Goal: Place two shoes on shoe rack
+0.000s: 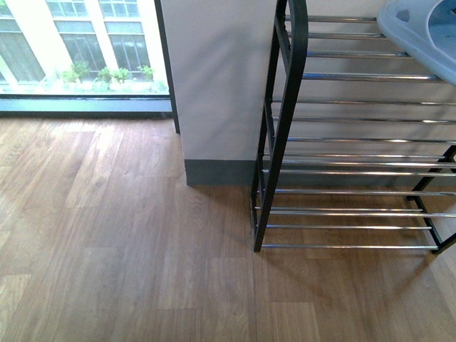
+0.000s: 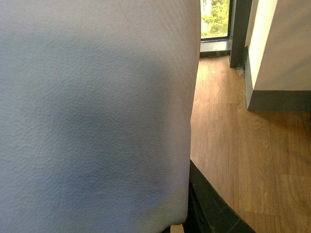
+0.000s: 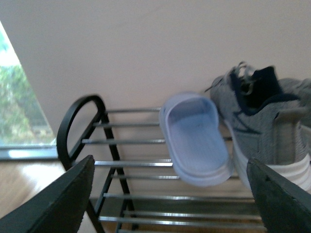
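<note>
1. Nearest to me, the left wrist view is almost filled by a pale, finely textured surface (image 2: 92, 111) right against the lens. I judge it to be a pale slide held in the left gripper, but the fingers are hidden, so I cannot tell whether that gripper is closed on it or not. A dark edge (image 2: 209, 204) shows beneath it, and beyond that the wood floor (image 2: 233, 126).

2. The right gripper (image 3: 170, 204) is spread wide: its two dark fingertips (image 3: 53, 199) stand far apart at the edges of the right wrist view, with nothing between them.

3. Just beyond it, on the top tier of the shoe rack (image 3: 80, 121), a pale blue slide (image 3: 197, 141) lies sole-down across the chrome rods, its near end overhanging the front rod. It looks light, rubbery and a little flexible, with a ribbed footbed. I would take it by the strap or pinch the sidewall. The smooth foam could slip under a loose grip.

4. Touching or just beside the slide stands a grey knit sneaker (image 3: 262, 126), upright. The knit upper is soft and will collapse; the thick white sole and the heel collar are the firmer places to hold. It is likely heavier than the slide.

5. In the front view, the rack (image 1: 285, 107) stands against the wall, its lower tiers bare in the part shown, with a slide's corner (image 1: 420, 35) at the upper tier.
</note>
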Controlling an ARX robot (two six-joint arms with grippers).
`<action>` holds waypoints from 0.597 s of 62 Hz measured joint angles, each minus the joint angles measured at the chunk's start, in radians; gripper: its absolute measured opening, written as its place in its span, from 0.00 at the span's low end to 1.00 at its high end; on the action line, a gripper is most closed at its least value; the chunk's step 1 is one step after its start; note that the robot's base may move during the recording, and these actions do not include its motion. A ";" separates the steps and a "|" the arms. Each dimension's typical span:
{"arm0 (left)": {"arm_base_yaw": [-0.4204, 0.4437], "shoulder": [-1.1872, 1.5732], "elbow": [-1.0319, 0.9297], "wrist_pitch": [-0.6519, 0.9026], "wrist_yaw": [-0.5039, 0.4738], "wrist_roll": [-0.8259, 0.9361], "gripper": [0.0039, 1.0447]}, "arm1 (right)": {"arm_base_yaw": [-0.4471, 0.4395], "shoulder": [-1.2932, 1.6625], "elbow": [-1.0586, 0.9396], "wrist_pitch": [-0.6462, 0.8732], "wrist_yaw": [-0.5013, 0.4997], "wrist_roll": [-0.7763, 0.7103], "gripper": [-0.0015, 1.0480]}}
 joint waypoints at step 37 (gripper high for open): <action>0.000 0.000 0.000 0.000 0.000 0.000 0.02 | 0.227 -0.416 -0.137 -0.290 0.218 -0.067 0.02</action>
